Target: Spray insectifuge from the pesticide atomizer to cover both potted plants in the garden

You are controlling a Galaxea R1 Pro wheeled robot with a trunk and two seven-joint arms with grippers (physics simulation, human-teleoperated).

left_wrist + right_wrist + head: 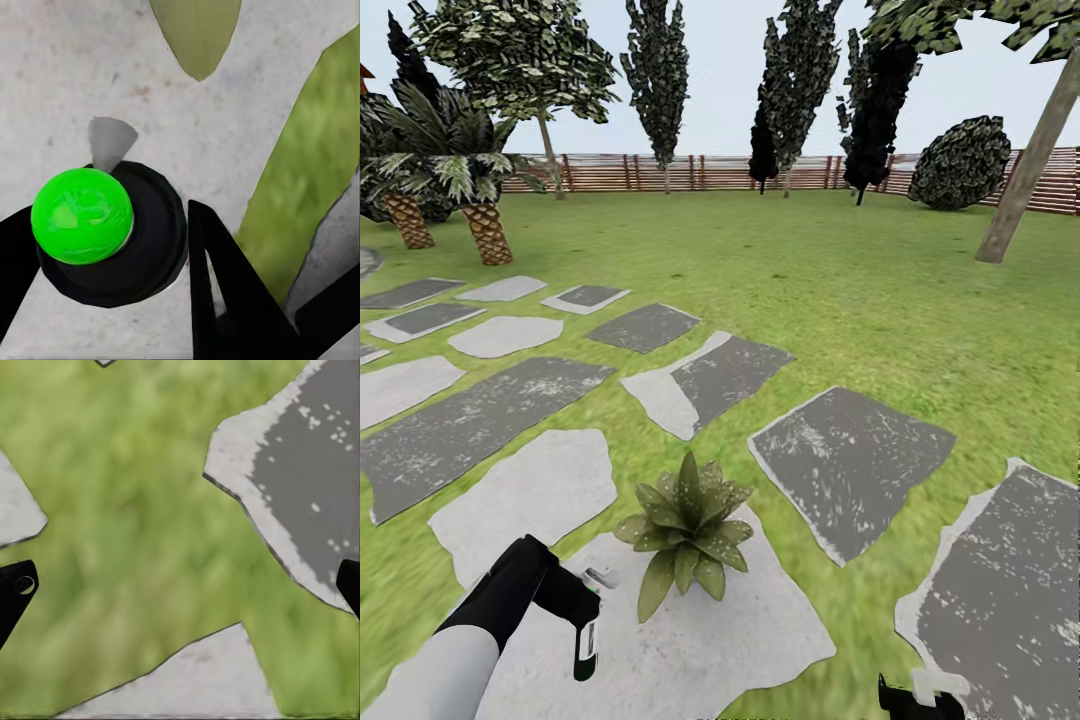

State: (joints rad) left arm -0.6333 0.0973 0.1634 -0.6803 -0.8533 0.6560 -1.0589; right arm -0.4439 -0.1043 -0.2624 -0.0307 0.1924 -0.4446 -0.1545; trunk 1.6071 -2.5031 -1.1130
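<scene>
So the garden lawn (840, 270) takes up most of the head view, green grass running back to a brown slatted fence (690, 172) with tall dark trees (660, 70) along it, a round dark bush (960, 162) at the far right and two scaly palms (485, 225) at the left. Grey stepping stones (850, 465) are scattered across the near grass, some dark, some pale.

One potted plant (685, 535) sits on the pale stone (690, 650) nearest the robot, a low rosette of pointed speckled leaves. Just beside it on the left, the left arm (490, 610) reaches in and the left gripper (588, 625) is clamped on the spray bottle (586, 655), which hangs roughly upright over that same pale stone, dark green body pointing down. From the left wrist camera you look straight down on the bottle (84, 215), bright green round end, black fingers (225, 300) either side of it, plant leaves (311, 172) close by.

The right gripper (922, 698) is low at the bottom edge of the head view, over grass between stones. Its fingertips (15, 592) sit far apart at the wrist picture's edges with nothing between them
</scene>
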